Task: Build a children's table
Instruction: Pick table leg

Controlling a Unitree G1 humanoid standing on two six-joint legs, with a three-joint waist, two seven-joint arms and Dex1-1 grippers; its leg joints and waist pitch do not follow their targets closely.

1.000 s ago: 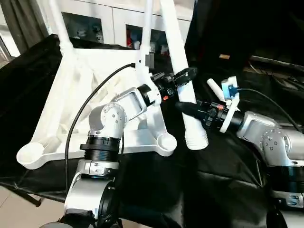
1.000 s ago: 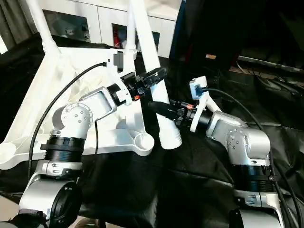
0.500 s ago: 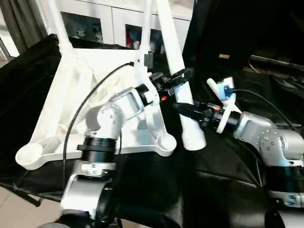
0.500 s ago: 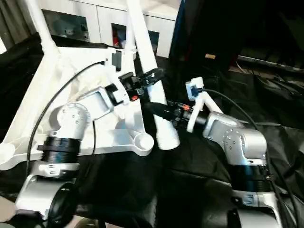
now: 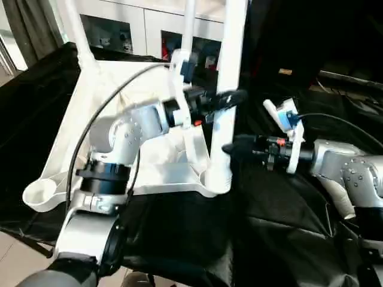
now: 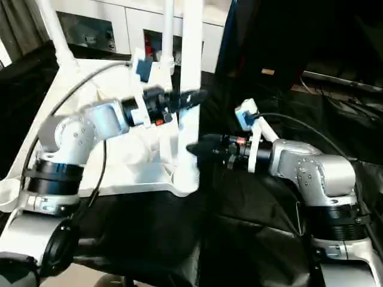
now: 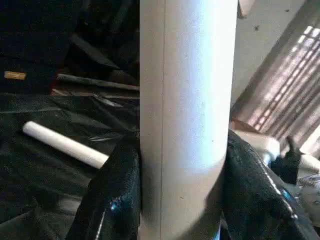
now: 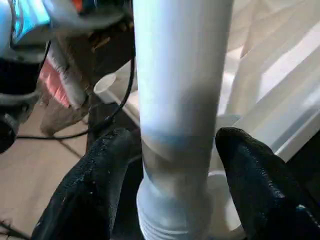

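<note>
- One white tabletop [image 5: 108, 119] lies upside down on the black-draped work table [image 5: 269, 227], ribs and rounded corner sockets facing up.
- Four white tube legs can be counted. Two thin-looking ones stand in the far sockets, one at the far left corner [image 5: 75, 30] and one further right [image 5: 190, 27].
- A third leg [image 5: 230, 72] stands about upright, its lower end at the near right corner socket [image 5: 215, 179]; whether it is seated there cannot be told.
- The fourth leg [image 7: 65, 145] lies loose on the black cloth, well apart from the tabletop.
- Two grippers work on the upright leg. The left gripper [image 5: 230, 98] pinches it higher up, a black finger [image 7: 117, 200] pressed to each side.
- The right gripper [image 5: 230, 146] straddles the same leg lower down; its fingers [image 8: 250, 185] are spread, with slight gaps to the tube.
- No readable writing or brand; a small orange tag [image 5: 285, 72] on the dark background is illegible.
</note>
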